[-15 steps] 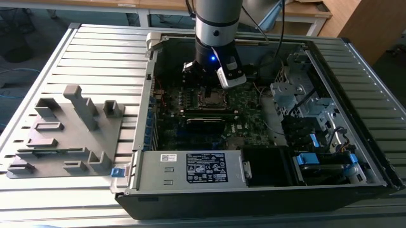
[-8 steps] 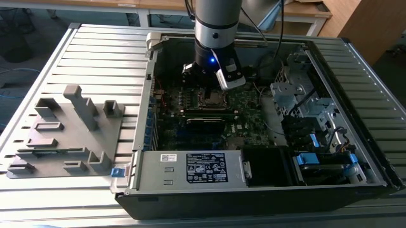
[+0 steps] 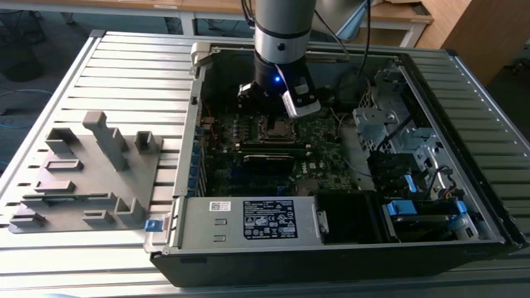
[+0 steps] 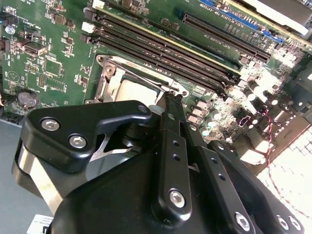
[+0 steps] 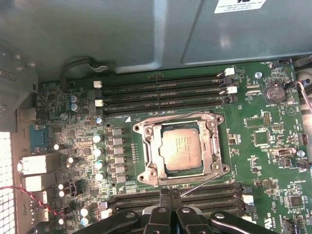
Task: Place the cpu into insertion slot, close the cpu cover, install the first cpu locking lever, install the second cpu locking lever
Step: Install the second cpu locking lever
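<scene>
The gripper (image 5: 168, 201) is hovering over the green motherboard (image 3: 319, 133) inside the open computer case (image 3: 463, 74), its fingers (image 5: 165, 210) pressed together and holding nothing, their tips sitting just off the socket's edge nearest the near memory slots (image 5: 195, 197); the cpu (image 5: 181, 146) is lying flat in the insertion slot (image 5: 146, 157), its grey top facing up; the cpu cover (image 5: 213, 146) is lying down around the chip; a thin locking lever (image 5: 199, 186) is angling out from the socket's corner toward the fingers; a grey fixture block (image 3: 87, 171) is resting on the slatted table (image 3: 141, 74), beside the case on the exterior view's left.
</scene>
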`<state>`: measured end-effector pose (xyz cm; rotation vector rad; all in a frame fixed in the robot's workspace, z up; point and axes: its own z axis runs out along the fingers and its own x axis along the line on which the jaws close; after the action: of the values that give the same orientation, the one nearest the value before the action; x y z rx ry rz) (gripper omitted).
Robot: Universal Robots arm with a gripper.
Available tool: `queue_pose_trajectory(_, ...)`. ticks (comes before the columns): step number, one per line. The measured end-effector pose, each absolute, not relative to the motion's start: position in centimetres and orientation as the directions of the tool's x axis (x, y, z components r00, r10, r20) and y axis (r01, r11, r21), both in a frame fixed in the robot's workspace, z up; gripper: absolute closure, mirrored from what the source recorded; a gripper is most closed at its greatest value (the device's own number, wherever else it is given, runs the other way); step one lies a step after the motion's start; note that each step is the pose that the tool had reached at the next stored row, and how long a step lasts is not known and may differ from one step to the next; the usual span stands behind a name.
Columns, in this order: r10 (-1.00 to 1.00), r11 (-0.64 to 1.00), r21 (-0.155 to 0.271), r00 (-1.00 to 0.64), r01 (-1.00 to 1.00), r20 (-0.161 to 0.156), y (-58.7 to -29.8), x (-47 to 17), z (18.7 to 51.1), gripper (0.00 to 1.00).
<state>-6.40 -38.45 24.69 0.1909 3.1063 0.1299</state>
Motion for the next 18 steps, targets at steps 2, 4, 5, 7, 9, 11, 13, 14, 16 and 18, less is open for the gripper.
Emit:
queue_pose_trajectory(2,0.123,0.989,0.084,-0.992,0.121,-0.021,-38.5,-6.4,24.5,0.89)
queue_pose_trajectory(4,0.123,0.989,0.084,-0.992,0.121,-0.022,-38.5,-6.4,24.3,0.89)
queue_pose_trajectory(5,0.123,0.989,0.084,-0.992,0.121,-0.022,-38.5,-6.4,24.2,0.89)
queue_pose_trajectory(7,0.123,0.989,0.084,-0.992,0.121,-0.021,-38.5,-6.5,23.9,0.89)
queue_pose_trajectory(9,0.123,0.989,0.084,-0.992,0.121,-0.021,-38.5,-6.6,23.7,0.89)
queue_pose_trajectory(11,0.123,0.989,0.084,-0.992,0.121,-0.021,-38.5,-6.8,23.4,0.89)
queue_pose_trajectory(13,0.123,0.989,0.084,-0.992,0.121,-0.020,-38.5,-6.9,23.1,0.89)
queue_pose_trajectory(14,0.123,0.989,0.084,-0.992,0.121,-0.020,-38.5,-7.0,22.9,0.89)
queue_pose_trajectory(16,0.123,0.989,0.083,-0.992,0.121,-0.020,-38.5,-7.3,22.6,0.89)
queue_pose_trajectory(18,0.123,0.989,0.082,-0.992,0.121,-0.019,-38.5,-7.4,22.5,0.89)
